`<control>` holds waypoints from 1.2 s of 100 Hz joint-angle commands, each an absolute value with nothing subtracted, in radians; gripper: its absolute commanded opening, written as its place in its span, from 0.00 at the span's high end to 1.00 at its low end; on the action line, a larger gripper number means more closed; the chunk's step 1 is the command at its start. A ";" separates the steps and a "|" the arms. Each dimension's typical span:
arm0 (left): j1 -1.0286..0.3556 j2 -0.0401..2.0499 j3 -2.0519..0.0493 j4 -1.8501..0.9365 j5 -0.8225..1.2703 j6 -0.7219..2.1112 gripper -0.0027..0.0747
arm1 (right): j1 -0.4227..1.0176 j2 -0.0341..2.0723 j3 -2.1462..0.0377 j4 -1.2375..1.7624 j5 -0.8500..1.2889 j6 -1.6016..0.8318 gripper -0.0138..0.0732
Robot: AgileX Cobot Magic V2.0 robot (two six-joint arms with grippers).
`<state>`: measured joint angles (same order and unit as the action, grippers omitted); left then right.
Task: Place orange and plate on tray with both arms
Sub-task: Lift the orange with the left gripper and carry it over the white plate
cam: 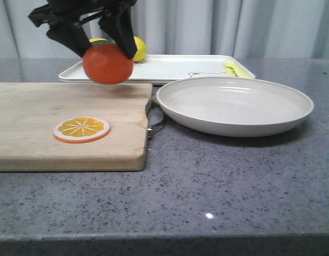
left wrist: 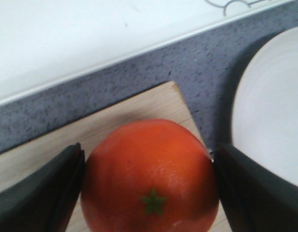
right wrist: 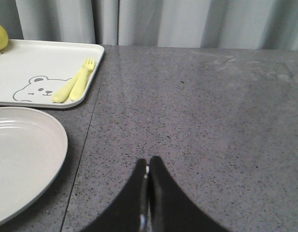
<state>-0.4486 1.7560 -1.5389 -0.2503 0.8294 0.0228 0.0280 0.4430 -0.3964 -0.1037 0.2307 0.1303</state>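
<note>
1. Orange (cam: 107, 64): whole, glossy, held clear of every surface by the left gripper (cam: 95, 45). It hangs above the far right corner of the cutting board (cam: 68, 125), just short of the tray's near rim. The left wrist view shows 1 dark finger (left wrist: 40, 198) pressed to each side of the fruit, green stem scar facing the camera; a side grip keeps the round fruit from rolling out.

2. Tray (cam: 169, 68): white, rectangular, along the tabletop's far edge. A bear drawing shows at its near rim. It carries a yellow lemon (cam: 139, 49) near its far left part and a yellow fork and spoon set (right wrist: 74, 83) at its right end. Bare floor shows between them, likely room for the plate.

3. Plate (cam: 234, 104): off-white, shallow, empty, resting on the tabletop just in front of the tray's right half and just beside the board's right edge. Untouched.

4. Right gripper (right wrist: 148, 193): fingers pressed together, holding nothing, well above bare tabletop to the right of the plate. Not seen in the front view.

5. Orange slice (cam: 82, 129): flat disc lying on the board, no part of the task.

Status, judged: orange in transit to plate; plate step not yet begun.
</note>
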 commanded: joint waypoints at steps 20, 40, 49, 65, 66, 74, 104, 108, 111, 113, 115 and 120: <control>-0.583 1.722 -1.692 -0.273 0.796 0.013 0.44 | 0.020 0.455 -0.432 -0.108 0.158 0.121 0.92; -0.664 1.778 -1.758 -0.282 0.811 0.000 0.44 | 0.020 0.455 -0.432 -0.108 0.158 0.121 0.92; -0.700 1.817 -1.787 -0.286 0.806 0.006 0.44 | 0.020 0.455 -0.432 -0.108 0.158 0.121 0.92; -0.732 1.888 -1.831 -0.337 0.799 0.006 0.44 | 0.020 0.455 -0.432 -0.108 0.159 0.121 0.92; -0.732 1.890 -1.831 -0.341 0.799 0.006 0.44 | 0.020 0.455 -0.432 -0.108 0.159 0.121 0.92; -0.739 1.909 -1.834 -0.366 0.801 0.006 0.44 | 0.020 0.455 -0.432 -0.108 0.159 0.121 0.92; -0.739 1.951 -1.834 -0.366 0.822 0.006 0.44 | 0.020 0.455 -0.432 -0.108 0.159 0.121 0.92; -0.739 1.956 -1.834 -0.366 0.827 0.006 0.44 | 0.020 0.455 -0.432 -0.108 0.159 0.121 0.92; -0.739 1.960 -1.834 -0.364 0.829 0.006 0.44 | 0.020 0.455 -0.432 -0.108 0.159 0.121 0.92; -0.739 1.960 -1.834 -0.364 0.829 0.006 0.44 | 0.020 0.455 -0.432 -0.108 0.159 0.121 0.92; -0.739 1.962 -1.834 -0.364 0.829 0.006 0.44 | 0.020 0.455 -0.432 -0.108 0.159 0.121 0.92; -0.739 1.962 -1.834 -0.362 0.829 0.006 0.43 | 0.020 0.455 -0.432 -0.108 0.159 0.121 0.92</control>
